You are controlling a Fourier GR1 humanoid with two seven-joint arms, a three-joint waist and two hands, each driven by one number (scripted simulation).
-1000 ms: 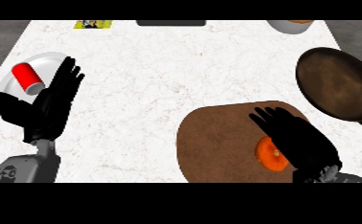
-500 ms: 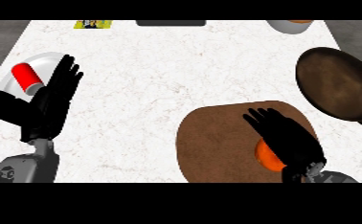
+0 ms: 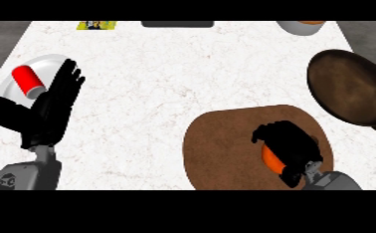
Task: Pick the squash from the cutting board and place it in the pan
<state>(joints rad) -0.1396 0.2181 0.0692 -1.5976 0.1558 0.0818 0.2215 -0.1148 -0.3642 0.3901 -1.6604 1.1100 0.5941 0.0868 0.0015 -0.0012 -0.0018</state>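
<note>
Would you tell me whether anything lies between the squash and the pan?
Nothing visible does: the right hand curls over the squash on the board, and the pan lies just beside it.

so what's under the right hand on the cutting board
An orange squash, on the cutting board. Only its left edge shows; the right hand curls over the rest, so its shape cannot be seen.

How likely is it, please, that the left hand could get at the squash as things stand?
Probably not. The left hand rests open at the left of the counter, while the squash lies on the cutting board far to the right, and the right hand is curled over it.
</note>
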